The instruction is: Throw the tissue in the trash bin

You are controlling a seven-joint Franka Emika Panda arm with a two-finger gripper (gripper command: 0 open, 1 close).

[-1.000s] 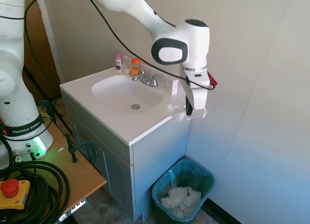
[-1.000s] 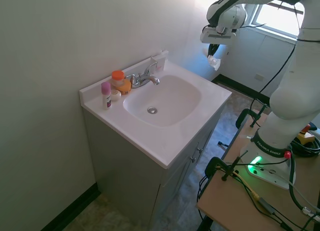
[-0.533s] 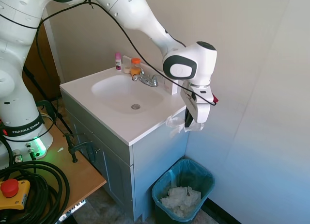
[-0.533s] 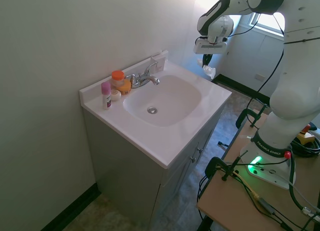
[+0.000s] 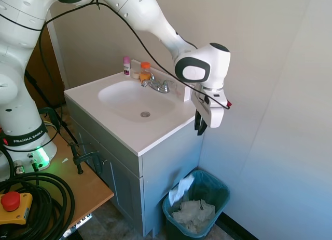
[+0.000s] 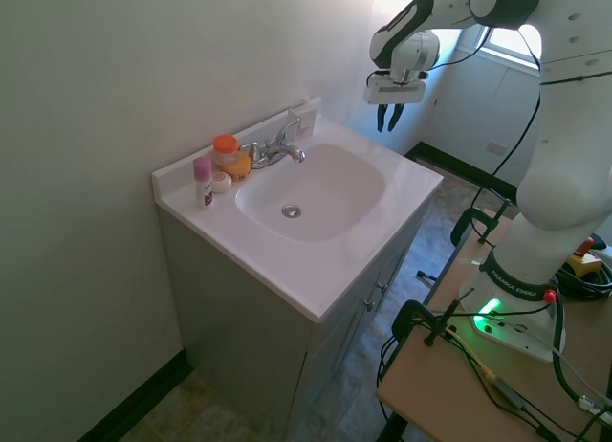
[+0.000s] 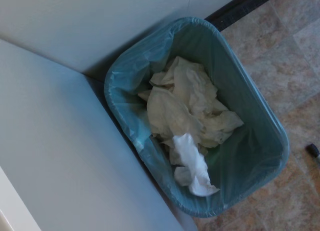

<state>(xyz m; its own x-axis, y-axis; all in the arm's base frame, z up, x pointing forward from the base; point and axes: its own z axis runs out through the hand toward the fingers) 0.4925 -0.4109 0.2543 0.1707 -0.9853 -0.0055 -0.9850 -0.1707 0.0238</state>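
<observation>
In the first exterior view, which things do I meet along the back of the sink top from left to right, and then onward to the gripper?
Pink bottle → orange-capped bottle → chrome faucet → open, empty gripper, hanging past the vanity's right edge above the trash bin.

Claw point(image 5: 200, 130) open, empty, pointing straight down.
</observation>
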